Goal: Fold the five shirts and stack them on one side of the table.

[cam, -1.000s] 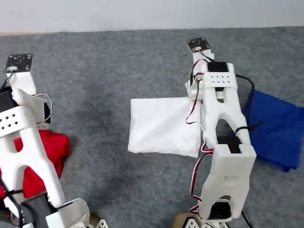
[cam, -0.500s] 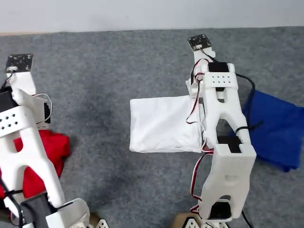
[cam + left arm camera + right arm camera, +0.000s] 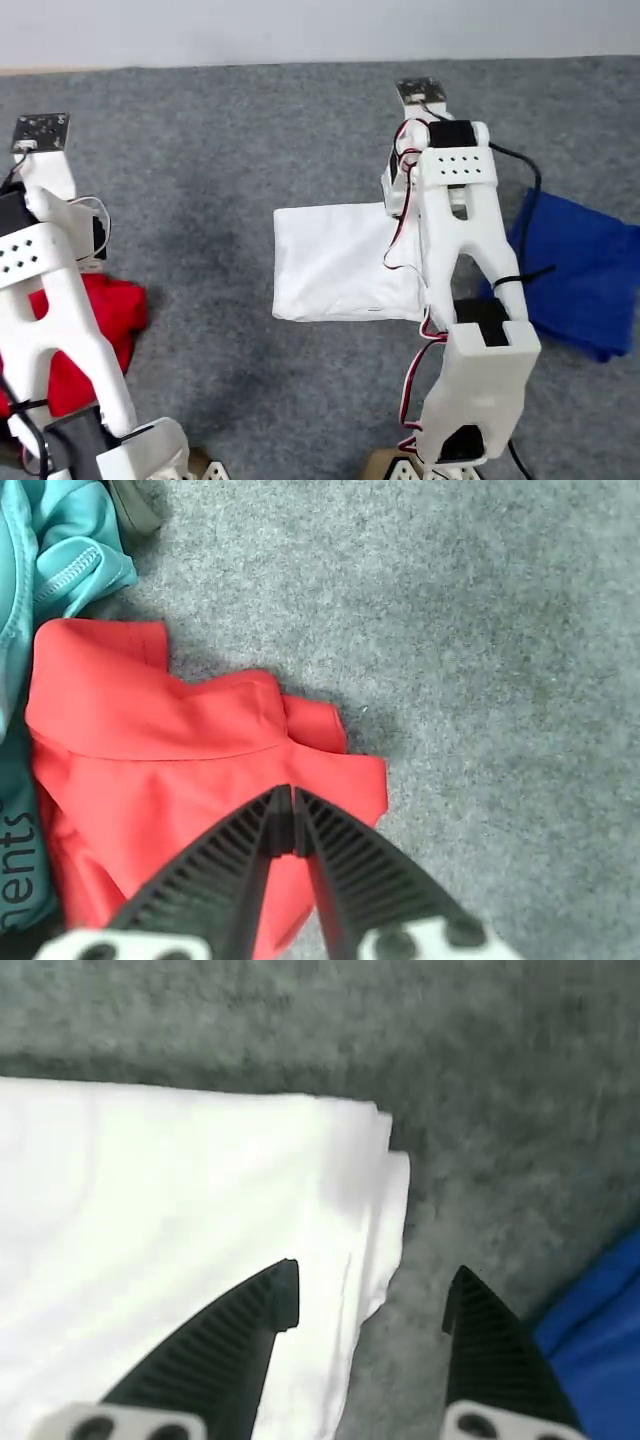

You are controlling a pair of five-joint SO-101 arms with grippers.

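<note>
A folded white shirt [image 3: 340,262] lies flat in the middle of the grey table. My right gripper [image 3: 372,1298] stands open above the shirt's edge [image 3: 375,1220], one finger over the cloth and one over bare table; that arm [image 3: 455,230] spans the shirt's right side. A blue shirt [image 3: 585,270] lies to the right, and its corner [image 3: 600,1330] shows beside the open fingers. A crumpled red shirt [image 3: 160,780] lies at the left [image 3: 105,320]. My left gripper [image 3: 290,825] hangs shut just above it, holding nothing. A teal shirt [image 3: 45,560] borders the red one.
The table is covered in grey carpet [image 3: 220,140]. A pale wall strip [image 3: 300,30] runs along its far edge. Bare carpet lies between the red and white shirts and in front of them.
The white shirt's front edge has flattened and squared up. My right arm has lifted and drawn back a little toward the near side. The left arm has kept still.
</note>
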